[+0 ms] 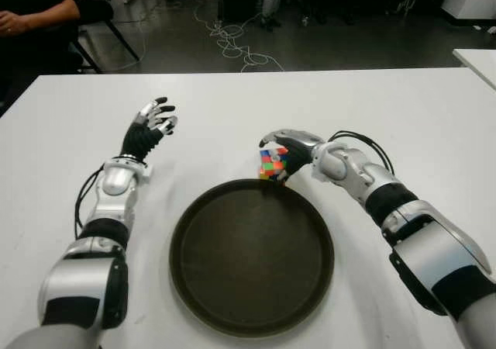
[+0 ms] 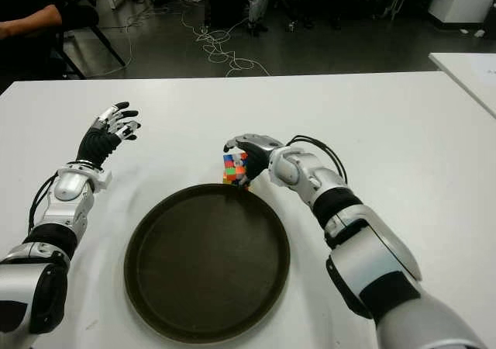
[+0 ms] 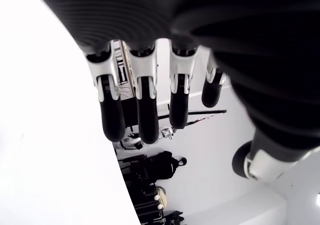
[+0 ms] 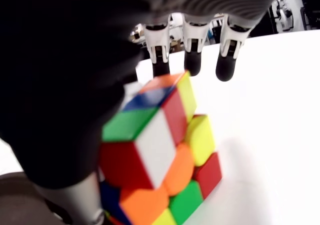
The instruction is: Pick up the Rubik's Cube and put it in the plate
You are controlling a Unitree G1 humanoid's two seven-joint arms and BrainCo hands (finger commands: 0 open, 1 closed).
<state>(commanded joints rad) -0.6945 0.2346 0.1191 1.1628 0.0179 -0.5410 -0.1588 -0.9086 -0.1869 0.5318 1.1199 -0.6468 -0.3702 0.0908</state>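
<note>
At the upper left corner of the left eye view, a person's forearm [image 1: 35,15] shows beside a dark chair, behind the white tabletop [image 1: 403,116]. In the left part of the frame the left hand [image 1: 149,126] is raised over the tabletop, its fingers [image 3: 145,110] spread and relaxed, grasping nothing; it is well apart from the other things. In the lower centre lies the round dark plate [image 1: 203,291], flat on the tabletop and with nothing in it. Just beyond the plate's far rim, at the centre of the frame, is the Rubik's Cube [image 1: 270,163], outside the plate and close to its edge. The right hand [image 1: 288,149] reaches in from the right part of the frame and is curled over the cube; in the right wrist view the fingers [image 4: 192,60] hang over the cube's far side while the thumb presses at its near side, so the hand appears to be clasping it. The cube is still resting on the tabletop.
</note>
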